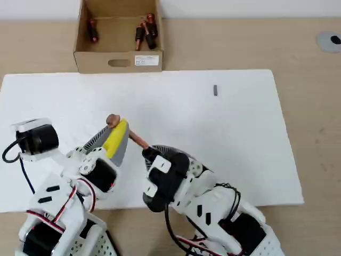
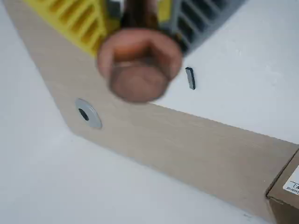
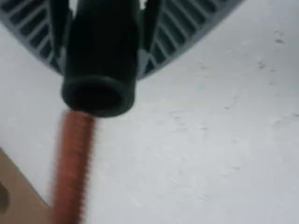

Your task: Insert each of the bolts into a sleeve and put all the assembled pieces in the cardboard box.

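Note:
My left gripper, with one yellow and one grey finger, is shut on a copper bolt just behind its hex head. The bolt's threaded shaft slants across to the right arm. There my right gripper is shut on a black sleeve, whose open mouth faces the bolt. The shaft's tip meets the rim of that mouth; I cannot tell whether it is inside. The cardboard box stands at the back left and holds several assembled pieces.
Both arms hover over a white mat on the wooden table. A small dark piece lies on the mat at the back right. A round metal grommet sits in the table's far right corner.

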